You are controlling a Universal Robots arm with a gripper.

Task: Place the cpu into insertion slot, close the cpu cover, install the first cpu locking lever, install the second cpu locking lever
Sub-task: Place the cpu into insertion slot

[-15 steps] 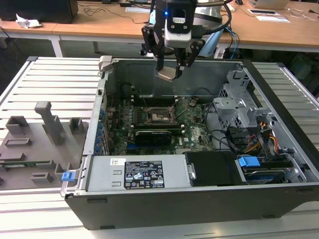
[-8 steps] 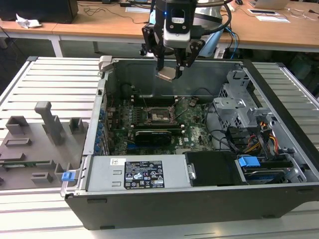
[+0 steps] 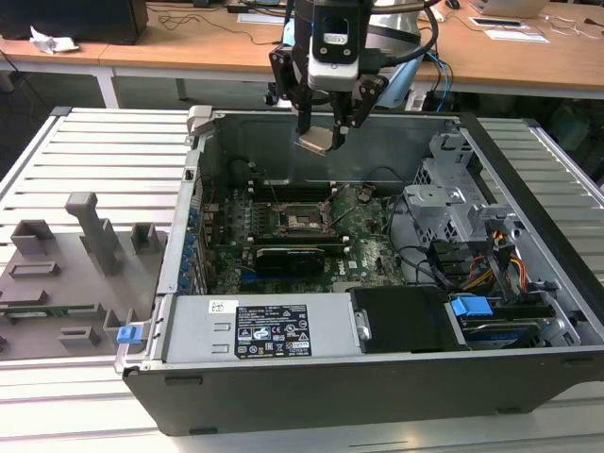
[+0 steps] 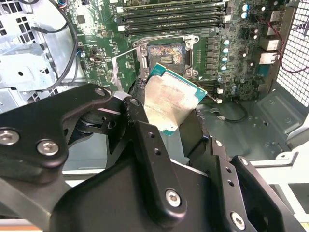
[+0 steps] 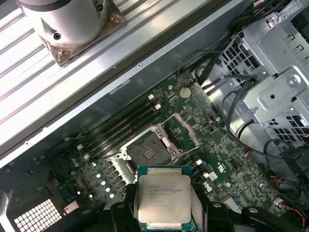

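cpu (image 3: 314, 142): held in the air over the open computer case (image 3: 330, 382), well above the slot and touching nothing but the fingers. It is tilted in the exterior view. The grey top face shows in the first wrist view (image 5: 163, 198), the tan underside in the second wrist view (image 4: 169, 99).
gripper (image 3: 324, 127): clenched on the cpu, black fingers (image 4: 140, 125) pressing two opposite edges.
insertion slot (image 3: 300, 219): square socket on the green board (image 3: 368, 245), uncovered, dark pin field showing in both wrist views (image 4: 166, 55) (image 5: 147, 150).
cpu cover (image 5: 186, 133): metal frame swung open, standing just beside the slot.
memory slots (image 4: 169, 12): long black rows near the socket.
power supply (image 3: 264, 330): grey labelled box at the case's near wall.
drive cage (image 3: 453, 189): silver metal, at the exterior view's right.
grey holders (image 3: 85, 236): on the slatted table (image 3: 94, 142), at the exterior view's left.
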